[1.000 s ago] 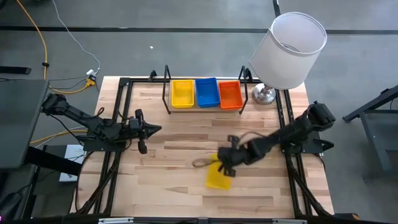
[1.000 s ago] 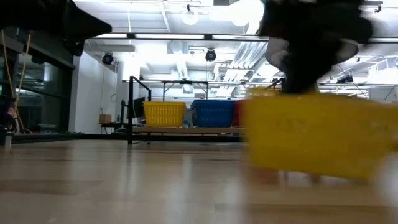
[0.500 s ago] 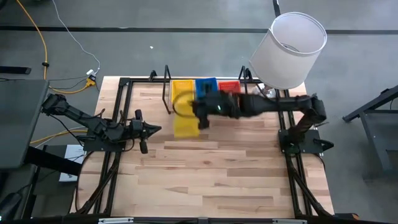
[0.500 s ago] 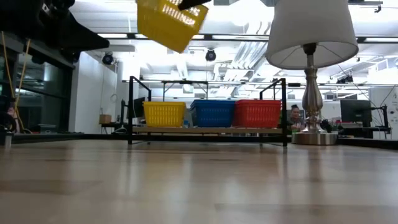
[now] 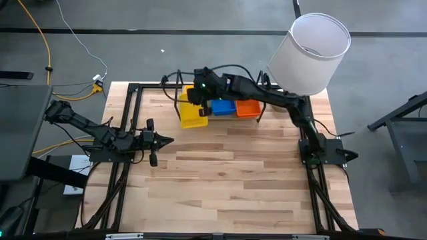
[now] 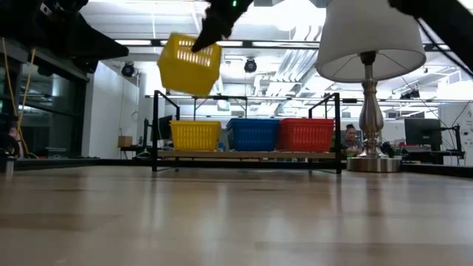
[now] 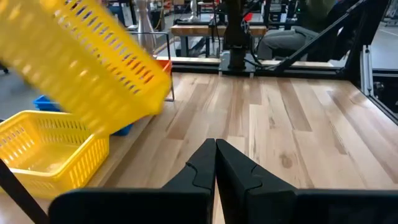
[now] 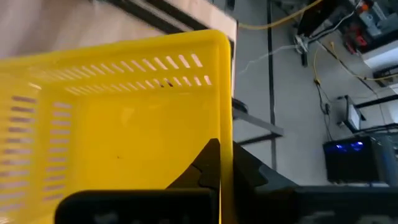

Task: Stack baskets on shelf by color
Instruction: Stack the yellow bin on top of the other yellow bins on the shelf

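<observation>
My right gripper [image 5: 199,95] reaches over the shelf's [image 6: 244,154] left end and is shut on a yellow basket [image 6: 191,65], which hangs tilted in the air. Below it on the shelf board rest a yellow basket [image 6: 195,135], a blue one [image 6: 253,134] and a red one [image 6: 305,134], side by side. In the left wrist view the held basket [image 7: 81,62] hovers above the shelf's yellow basket [image 7: 50,146]. My left gripper [image 7: 216,149] is shut and waits above the table's left side [image 5: 167,139]. My right gripper holds the yellow basket by the rim of one side wall [image 8: 225,93]. One finger [image 8: 208,165] is inside the basket and the other outside, with the wall pinched between them. The basket is lifted clear and hangs tilted below the fingers, above the shelf's yellow basket.
A table lamp with a white shade [image 5: 310,53] stands at the shelf's right end; its metal foot [image 6: 369,162] is on the table's far right corner. The shelf's black upright loops [image 6: 159,125] rise at both ends. Bare wooden tabletop [image 5: 227,180] lies in front of the shelf.
My right gripper has carried the yellow basket from just above the table's near middle up and toward the far left, until it hangs over the shelf's left end. The basket has stayed in the hold and now sits tilted.
</observation>
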Motion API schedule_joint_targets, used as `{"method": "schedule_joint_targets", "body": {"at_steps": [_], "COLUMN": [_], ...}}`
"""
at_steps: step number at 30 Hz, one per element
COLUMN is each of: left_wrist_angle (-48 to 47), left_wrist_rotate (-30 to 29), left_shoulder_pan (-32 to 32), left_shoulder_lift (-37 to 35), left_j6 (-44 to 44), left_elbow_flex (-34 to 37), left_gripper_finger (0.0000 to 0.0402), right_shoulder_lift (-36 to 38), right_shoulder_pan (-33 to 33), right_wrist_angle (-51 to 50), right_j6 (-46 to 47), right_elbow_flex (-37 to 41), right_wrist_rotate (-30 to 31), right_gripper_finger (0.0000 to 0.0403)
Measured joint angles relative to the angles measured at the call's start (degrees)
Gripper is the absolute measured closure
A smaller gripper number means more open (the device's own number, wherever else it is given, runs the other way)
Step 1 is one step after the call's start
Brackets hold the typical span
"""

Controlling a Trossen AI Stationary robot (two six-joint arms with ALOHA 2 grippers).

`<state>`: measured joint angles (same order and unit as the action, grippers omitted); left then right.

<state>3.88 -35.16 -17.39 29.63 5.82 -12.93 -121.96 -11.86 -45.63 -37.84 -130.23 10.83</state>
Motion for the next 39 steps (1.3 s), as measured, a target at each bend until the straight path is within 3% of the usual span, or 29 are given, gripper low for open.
{"method": "schedule_joint_targets", "body": {"at_steps": [4,14,28,39], "left_wrist_angle": [0.0,0.0,0.2,0.2], "left_wrist_rotate": [0.0,-0.1,-1.5,-1.5], "left_shoulder_pan": [0.0,0.0,0.0,0.0], "left_shoulder_lift": [0.0,0.0,0.0,0.0], "left_j6": [1.1,1.8,1.1,1.5], "left_elbow_flex": [0.0,0.0,0.0,0.0], "left_gripper_finger": [0.0401,0.0401,0.0401,0.0401], "right_shoulder_lift": [-4.1,-4.4,-7.0,-7.1], "right_shoulder_pan": [-2.8,-8.0,-8.6,-8.8], "right_wrist_angle": [-1.0,2.4,3.0,1.8], "right_j6": [-3.1,-5.4,-7.7,-4.2], "right_elbow_flex": [-4.7,-2.7,-2.6,-2.6], "right_wrist_rotate": [-0.3,-5.0,-5.2,-5.3], "right_gripper_finger": [0.0403,0.0403,0.0403,0.0403]}}
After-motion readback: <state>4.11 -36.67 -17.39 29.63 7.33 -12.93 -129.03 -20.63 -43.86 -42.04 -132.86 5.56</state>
